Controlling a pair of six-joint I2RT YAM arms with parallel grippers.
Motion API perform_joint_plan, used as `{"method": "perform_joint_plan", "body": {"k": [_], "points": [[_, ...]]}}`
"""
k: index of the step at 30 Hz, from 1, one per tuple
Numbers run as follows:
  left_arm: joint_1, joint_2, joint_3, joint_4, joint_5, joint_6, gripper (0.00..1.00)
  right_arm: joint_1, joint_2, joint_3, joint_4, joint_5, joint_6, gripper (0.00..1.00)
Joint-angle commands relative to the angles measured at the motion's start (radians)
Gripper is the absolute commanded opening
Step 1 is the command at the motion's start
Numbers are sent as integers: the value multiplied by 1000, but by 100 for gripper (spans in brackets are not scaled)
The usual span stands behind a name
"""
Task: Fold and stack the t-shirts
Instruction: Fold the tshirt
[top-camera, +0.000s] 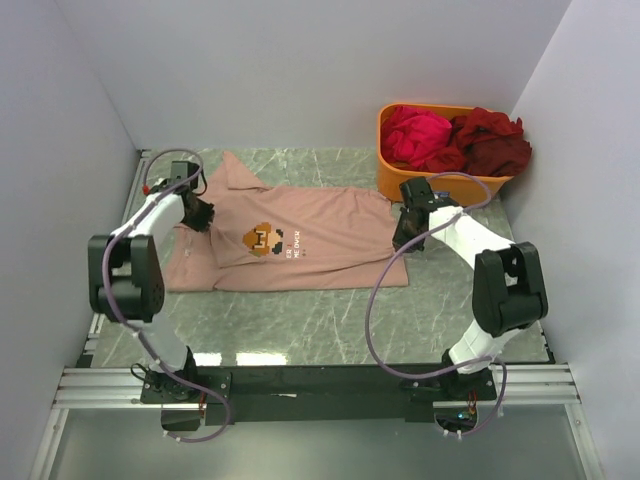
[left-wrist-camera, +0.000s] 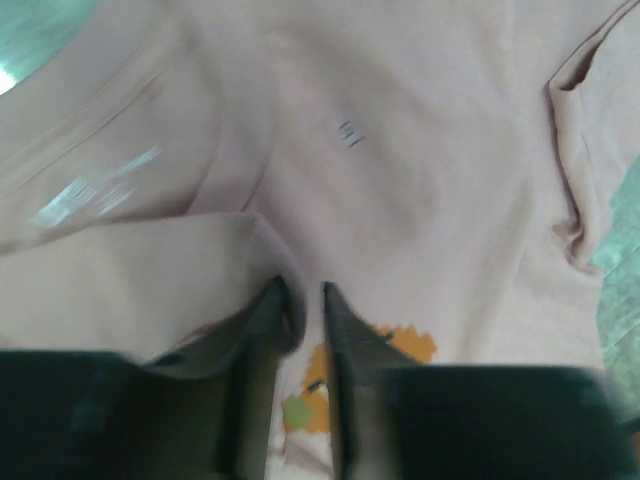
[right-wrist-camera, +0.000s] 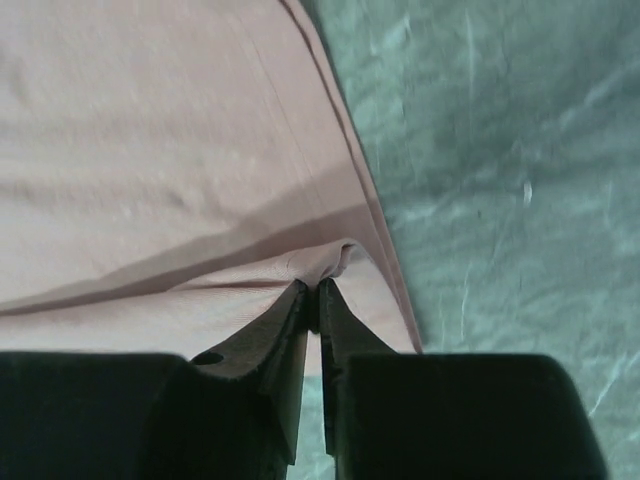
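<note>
Pink t-shirt (top-camera: 330, 225) pinched, right claw (top-camera: 405, 237)

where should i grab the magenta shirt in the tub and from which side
Probably the highest bunched fold of the magenta t-shirt, coming straight down from above. It lies crumpled in the orange tub, whose walls block a sideways approach, and the dark red t-shirt crowds it on one side.

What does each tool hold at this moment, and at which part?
Only the right tool holds the salmon-pink cloth t-shirt: the left tool is letting go of a fold at its shoulder end, the right tool pinches its hem edge.
</note>
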Motion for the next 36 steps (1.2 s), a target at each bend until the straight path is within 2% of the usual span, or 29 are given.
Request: {"method": "perform_joint_plan", "body": {"k": [1,2,3,4,5,6,7,9,12,16,20,24,36], "points": [[2,62,97,80,36,72,31,-9,27,59,61,48,-48,16],[2,73,108,71,42,69,50,-10,35,70,52,51,-54,22],[2,83,115,65,58,73,62,-10,41,79,47,63,-56,26],[2,75,105,70,59,81,72,-10,38,87,41,73,-56,35],[2,63,91,71,55,78,96,-10,32,85,41,85,-51,49],[-2,26,74,74,49,82,100,-10,7,82,44,105,-44,53],[-4,8,37,77,46,87,99,-12,-7,65,47,108,-39,57],[-4,-54,-1,62,46,93,99,-6,-54,42,72,88,-38,78],[-18,-133,-99,60,68,107,99,26,-119,-17,121,4,-48,88],[-48,-200,-245,80,119,115,99,97,-157,-100,193,-85,-61,90],[-52,-210,-303,135,151,116,99,163,-134,-120,251,-130,-54,90],[-64,-171,-296,175,127,113,99,184,-71,-123,279,-162,-50,90],[-85,-40,-198,286,231,109,99,183,24,-166,280,-115,-41,89]]}}
